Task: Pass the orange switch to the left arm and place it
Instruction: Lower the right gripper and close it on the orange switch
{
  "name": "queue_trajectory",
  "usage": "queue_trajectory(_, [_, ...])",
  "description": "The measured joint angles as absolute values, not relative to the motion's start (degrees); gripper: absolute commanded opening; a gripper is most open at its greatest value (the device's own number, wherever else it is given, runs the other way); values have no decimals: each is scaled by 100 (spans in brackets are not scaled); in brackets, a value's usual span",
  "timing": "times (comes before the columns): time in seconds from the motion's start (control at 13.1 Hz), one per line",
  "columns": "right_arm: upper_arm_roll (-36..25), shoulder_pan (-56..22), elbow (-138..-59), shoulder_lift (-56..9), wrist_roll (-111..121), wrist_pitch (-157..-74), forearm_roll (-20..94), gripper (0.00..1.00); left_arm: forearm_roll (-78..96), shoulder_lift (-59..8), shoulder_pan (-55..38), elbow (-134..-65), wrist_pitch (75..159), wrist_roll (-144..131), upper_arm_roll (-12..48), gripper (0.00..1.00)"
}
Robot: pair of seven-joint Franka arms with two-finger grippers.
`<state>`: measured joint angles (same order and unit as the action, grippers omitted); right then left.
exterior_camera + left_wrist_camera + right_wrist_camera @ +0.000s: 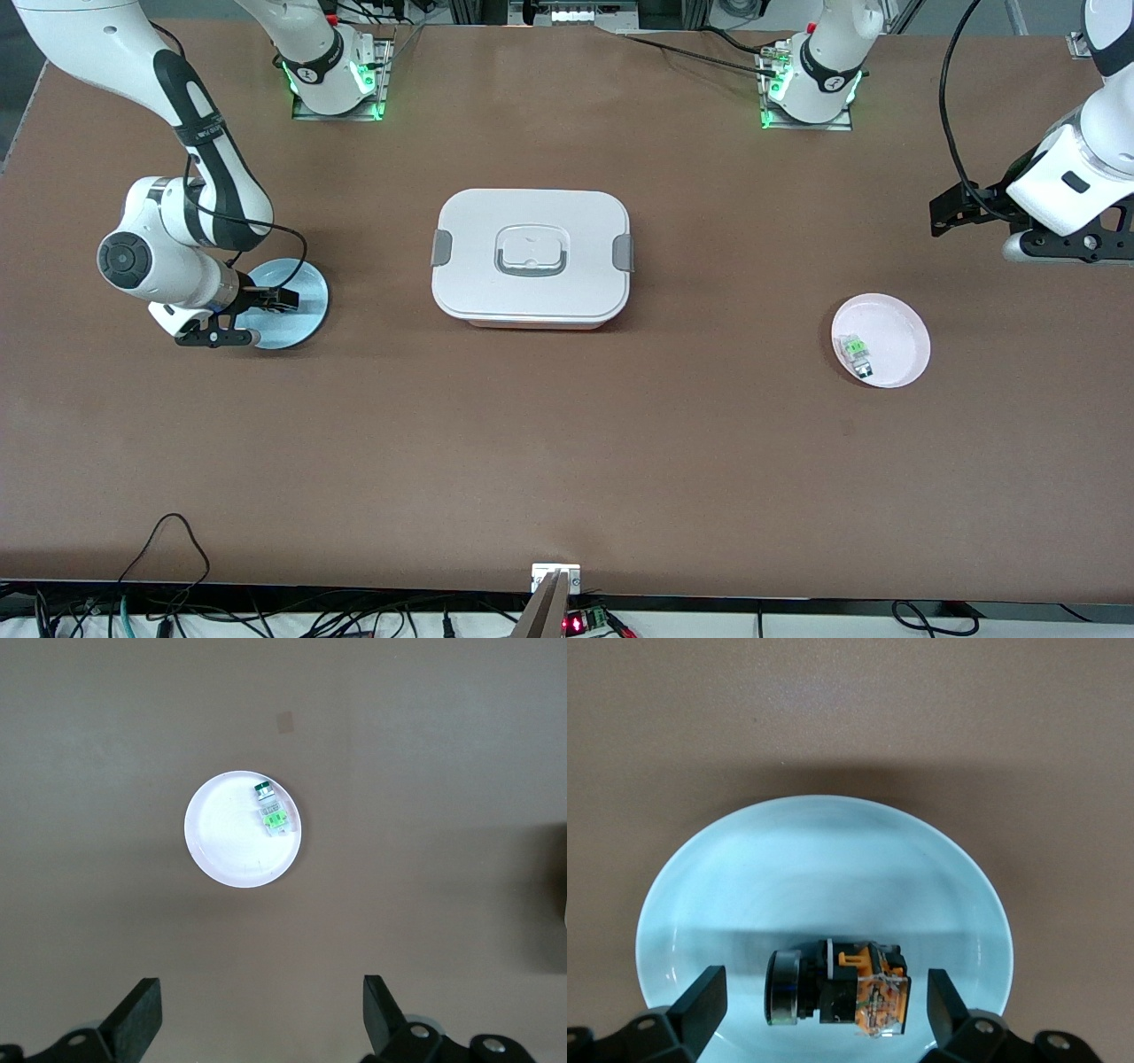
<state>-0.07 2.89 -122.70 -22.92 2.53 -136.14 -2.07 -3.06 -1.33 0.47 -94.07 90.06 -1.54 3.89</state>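
Lying sideways between fingers: orange switch

A brown table holds two small round plates, well apart, at its two ends. The pale blue plate sits toward the right arm's end of the table. The pink plate lies toward the left arm's end and carries a small green-and-clear part, resting on its side close to the plate's rim. Black cables loop onto the table's edge nearest the front camera, where a small white bracket is fixed at the middle.
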Motion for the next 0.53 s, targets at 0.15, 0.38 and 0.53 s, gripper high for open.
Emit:
queue_trajectory(0.15, [-7,289,-12271,-2343,258,-13648,-207,100,-306,-133,47,-9407,9006,-154,389,100])
queue_trajectory(0.38, [-7,289,-12273,-2433,260,-13728,-207,100,-306,-133,47,-9407,9006,-154,392,100])
queue_trajectory(0.53, [-11,291,-12282,-2448,260,-13733,-207,100,-306,-133,48,-9407,8982,-154,391,100])
